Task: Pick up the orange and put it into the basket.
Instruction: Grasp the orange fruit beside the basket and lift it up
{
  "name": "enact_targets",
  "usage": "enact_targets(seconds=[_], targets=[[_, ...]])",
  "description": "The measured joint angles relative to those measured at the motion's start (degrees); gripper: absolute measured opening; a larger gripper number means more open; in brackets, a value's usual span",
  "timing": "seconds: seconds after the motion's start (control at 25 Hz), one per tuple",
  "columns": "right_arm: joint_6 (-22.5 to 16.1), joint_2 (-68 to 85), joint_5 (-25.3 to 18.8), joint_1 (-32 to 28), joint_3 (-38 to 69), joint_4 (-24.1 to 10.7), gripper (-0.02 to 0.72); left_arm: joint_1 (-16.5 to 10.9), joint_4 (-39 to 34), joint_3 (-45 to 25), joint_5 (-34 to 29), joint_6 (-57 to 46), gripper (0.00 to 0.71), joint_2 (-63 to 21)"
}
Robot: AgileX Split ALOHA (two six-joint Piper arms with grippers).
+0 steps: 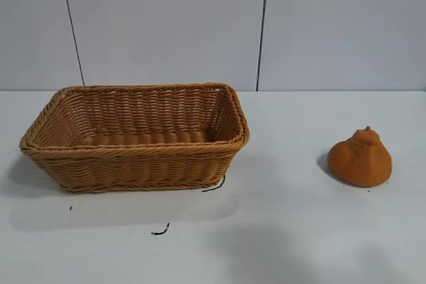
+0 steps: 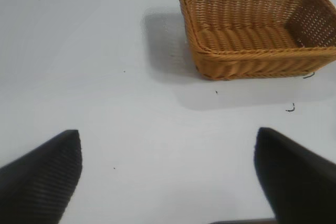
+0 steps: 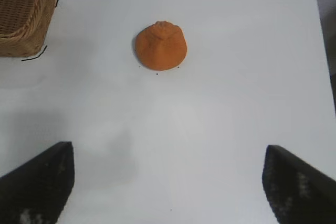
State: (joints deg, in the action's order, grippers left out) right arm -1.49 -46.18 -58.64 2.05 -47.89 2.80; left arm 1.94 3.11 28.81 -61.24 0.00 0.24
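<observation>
The orange (image 1: 360,158), a lumpy orange-brown fruit with a knobby top, sits on the white table at the right. It also shows in the right wrist view (image 3: 161,45). The basket (image 1: 60,144), tan woven wicker, stands at the left with nothing in it, and shows in the left wrist view (image 2: 210,51) and partly in the right wrist view (image 3: 23,30). My right gripper (image 3: 169,174) is open and empty above bare table, well short of the orange. My left gripper (image 2: 168,169) is open and empty, away from the basket. Neither gripper shows in the exterior view.
Small black marks (image 1: 160,231) lie on the table in front of the basket, one at its corner (image 1: 214,185). A grey panelled wall (image 1: 213,24) stands behind the table. The table's edge (image 3: 323,35) shows at the far right in the right wrist view.
</observation>
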Motion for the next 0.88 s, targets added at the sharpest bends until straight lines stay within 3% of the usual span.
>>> enact_targets(seconds=[0.16, 0.4, 0.64, 0.88], targets=[[-0.3, -16.3, 0.4, 0.0, -7.8, 2.7, 0.695, 0.0, 0.0, 0.0, 0.0, 0.0, 0.639, 0.0], [1.2, -38.0, 1.3, 0.0, -20.2, 3.3, 0.695, 0.0, 0.0, 0.0, 0.0, 0.0, 0.639, 0.0], [1.5, -54.1, 0.9, 0.0, -32.0, 5.3, 0.695, 0.0, 0.0, 0.0, 0.0, 0.0, 0.639, 0.0], [1.5, -64.9, 0.4, 0.0, -37.0, 6.1, 0.695, 0.0, 0.0, 0.0, 0.0, 0.0, 0.639, 0.0]])
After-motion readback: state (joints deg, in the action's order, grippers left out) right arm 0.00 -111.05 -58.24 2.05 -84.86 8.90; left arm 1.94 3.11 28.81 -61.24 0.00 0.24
